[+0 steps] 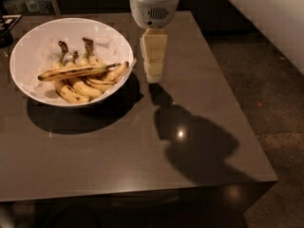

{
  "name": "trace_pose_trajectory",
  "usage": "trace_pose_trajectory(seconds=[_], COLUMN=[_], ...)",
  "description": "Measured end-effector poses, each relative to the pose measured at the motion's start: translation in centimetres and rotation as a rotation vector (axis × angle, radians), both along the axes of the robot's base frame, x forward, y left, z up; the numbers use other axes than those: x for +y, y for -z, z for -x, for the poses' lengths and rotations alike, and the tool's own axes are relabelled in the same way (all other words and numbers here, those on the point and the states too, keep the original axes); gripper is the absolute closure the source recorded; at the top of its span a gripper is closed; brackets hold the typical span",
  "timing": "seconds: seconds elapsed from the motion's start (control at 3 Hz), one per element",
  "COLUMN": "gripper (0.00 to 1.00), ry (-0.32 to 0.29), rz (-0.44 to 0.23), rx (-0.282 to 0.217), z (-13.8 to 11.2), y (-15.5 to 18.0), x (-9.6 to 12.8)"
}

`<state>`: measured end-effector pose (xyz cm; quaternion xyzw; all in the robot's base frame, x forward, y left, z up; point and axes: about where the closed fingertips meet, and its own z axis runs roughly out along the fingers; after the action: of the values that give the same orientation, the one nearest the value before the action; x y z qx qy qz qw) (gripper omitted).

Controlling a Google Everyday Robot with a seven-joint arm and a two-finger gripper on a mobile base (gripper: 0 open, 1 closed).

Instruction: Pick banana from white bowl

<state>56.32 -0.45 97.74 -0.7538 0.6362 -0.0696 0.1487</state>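
The white bowl [28,46] sits at the far left of the dark table. In it the long, nearly straight banana [76,71] with a dark streak lies across the top of a bunch of shorter curved bananas [80,87] with dark upright stems. My gripper [154,75] hangs from its white wrist just to the right of the bowl's rim, above the table, pointing down. It holds nothing. It is beside the bowl, not over it.
The dark grey table [142,146] has its right edge and front edge in view, with floor beyond on the right. Dark cabinets stand behind the table. A dark object [5,30] sits at the far left edge.
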Motion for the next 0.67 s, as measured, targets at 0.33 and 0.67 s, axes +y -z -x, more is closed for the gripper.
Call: trace_pose_trajectory(seconds=[0.33,0.67], gripper=[0.00,0.00], ry=[-0.087,-0.099], rz=[0.064,0.054], rx=[-0.001,-0.017], z=[-1.96,-2.23], y=[1.31,1.20], x=[4.15,5.04])
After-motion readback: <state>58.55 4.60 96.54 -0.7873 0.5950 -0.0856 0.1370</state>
